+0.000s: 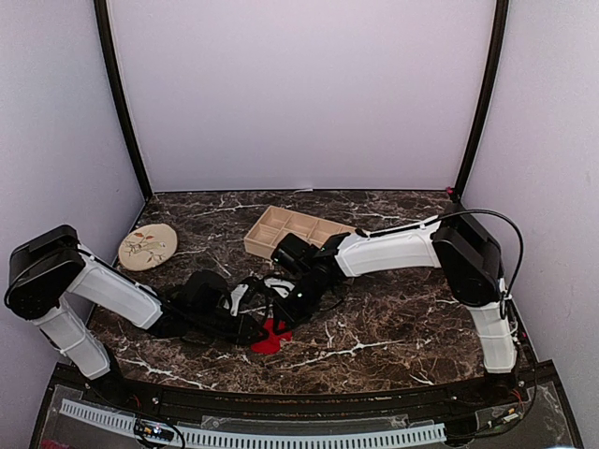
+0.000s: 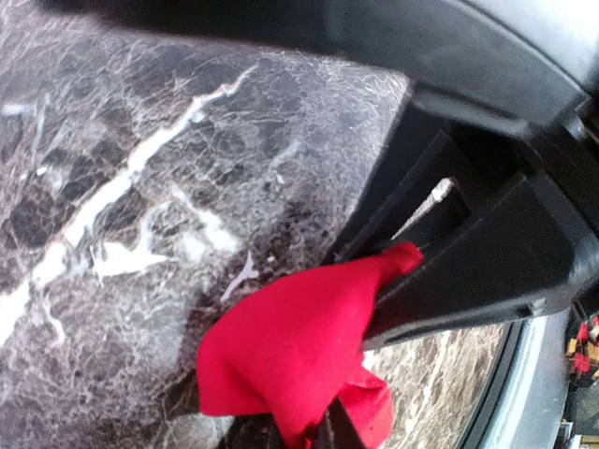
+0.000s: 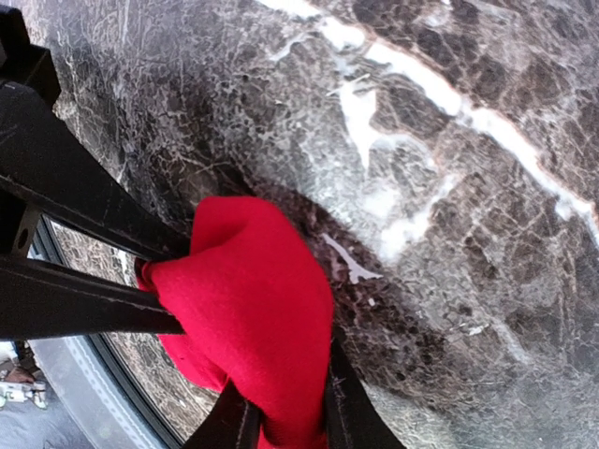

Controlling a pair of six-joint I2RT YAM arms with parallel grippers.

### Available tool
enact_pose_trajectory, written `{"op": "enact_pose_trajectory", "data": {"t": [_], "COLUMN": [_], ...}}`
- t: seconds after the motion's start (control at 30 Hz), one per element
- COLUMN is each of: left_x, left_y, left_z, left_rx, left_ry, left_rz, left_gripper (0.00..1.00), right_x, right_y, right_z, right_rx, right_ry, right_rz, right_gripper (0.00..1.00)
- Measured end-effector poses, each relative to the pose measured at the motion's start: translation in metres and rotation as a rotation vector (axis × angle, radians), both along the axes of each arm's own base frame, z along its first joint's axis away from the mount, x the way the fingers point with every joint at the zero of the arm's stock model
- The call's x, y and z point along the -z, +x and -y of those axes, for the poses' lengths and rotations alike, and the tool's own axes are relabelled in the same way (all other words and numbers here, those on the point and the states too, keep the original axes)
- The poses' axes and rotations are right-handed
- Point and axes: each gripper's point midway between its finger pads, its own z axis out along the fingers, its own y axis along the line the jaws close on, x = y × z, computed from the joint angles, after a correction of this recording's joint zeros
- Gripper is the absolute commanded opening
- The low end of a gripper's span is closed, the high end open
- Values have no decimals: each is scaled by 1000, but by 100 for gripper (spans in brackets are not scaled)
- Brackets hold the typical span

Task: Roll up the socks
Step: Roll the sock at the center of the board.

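Red fabric sock (image 1: 270, 340), soft and bunched into a loose lump, lies on the dark marbled stone counter (image 1: 402, 318) close to its near edge, about midway between the two arm bases. Both sets of jaws meet over it. The left wrist view shows the left jaws drawn together on a corner of the red cloth (image 2: 299, 346), a pointed fold caught between their black fingers (image 2: 468, 271). The right wrist view shows the right jaws clamped on the opposite side of the bundle (image 3: 253, 309), with the cloth pinched where the two dark fingers (image 3: 75, 299) converge. So the sock is held at two points at once, most of it sagging onto the stone between them.

From what I can see, it is no roll yet: the cloth is crumpled and folded over itself, not wound into a tight cylinder, and no cuff is tucked round it. I would call this step under way and unfinished.

Behind the sock, the left arm (image 1: 117, 290) reaches in from the left and the right arm (image 1: 388, 251) from the right, crossing the middle of the counter. I cannot find a second sock anywhere; if one is there, the arms hide it, and its rolling is presumably left to do.

Farther back stand a tan compartmented tray (image 1: 257, 234) and, to the left, a round beige patterned disc (image 1: 148, 247), both well apart from the sock.
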Motion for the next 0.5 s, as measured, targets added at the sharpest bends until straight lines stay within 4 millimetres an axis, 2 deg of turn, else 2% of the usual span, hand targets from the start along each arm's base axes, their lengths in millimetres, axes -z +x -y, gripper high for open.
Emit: {"op": "enact_pose_trajectory", "data": {"t": [0.07,0.33,0.5], "left_x": [0,-1,0], "left_y": [0,3,2], "left_z": [1,0,-2], "left_rx": [0,10,17], "left_ry": [-5,-22,-41], "left_rz": [-5,-2,3], "left_gripper": [0,0,0], "right_x": [0,-3,-5], "right_y": [-1,0,-3], "right_z": [0,3,5], "right_rx": [-6,6,-4], "right_ry": [-8,-20,15], "right_rz": [11,31,49], "right_gripper": [18,37,43]}}
